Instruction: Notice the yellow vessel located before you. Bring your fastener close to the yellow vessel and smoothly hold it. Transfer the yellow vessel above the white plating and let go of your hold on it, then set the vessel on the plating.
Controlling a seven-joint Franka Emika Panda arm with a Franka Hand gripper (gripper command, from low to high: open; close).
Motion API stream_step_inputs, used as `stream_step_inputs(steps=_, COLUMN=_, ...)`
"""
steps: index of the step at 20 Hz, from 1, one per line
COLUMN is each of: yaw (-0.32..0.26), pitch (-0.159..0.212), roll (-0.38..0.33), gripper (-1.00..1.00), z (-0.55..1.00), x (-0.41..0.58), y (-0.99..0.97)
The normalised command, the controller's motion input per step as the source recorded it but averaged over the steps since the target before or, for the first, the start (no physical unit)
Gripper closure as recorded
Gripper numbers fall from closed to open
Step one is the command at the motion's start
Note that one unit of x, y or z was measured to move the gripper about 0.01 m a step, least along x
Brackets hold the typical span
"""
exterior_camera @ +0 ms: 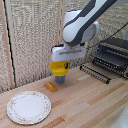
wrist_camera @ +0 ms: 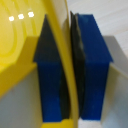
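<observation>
Nearest, toward the exterior view's left, a white plate lies on the wooden table. Farther back, past a small orange piece, the gripper holds a yellow bowl lifted over a blue cup. Only the wrist view shows the grip: blue fingers pinch the thin rim. That narrow edge hold could probably slip or tilt during the carry.

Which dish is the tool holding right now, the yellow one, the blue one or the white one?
The small round yellow bowl: the tool pinches its rim. The blue cup stands below it, and the large white plate lies untouched.
</observation>
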Motion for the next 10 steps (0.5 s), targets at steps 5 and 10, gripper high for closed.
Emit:
stream_step_inputs(steps=5, yaw=0.082, pitch=0.077, roll=0.0, gripper=1.0, z=0.28, x=0.415, y=0.76)
stream_step_inputs(steps=10, yaw=0.087, pitch=0.088, roll=0.0, gripper=1.0, z=0.06, x=0.23, y=0.81)
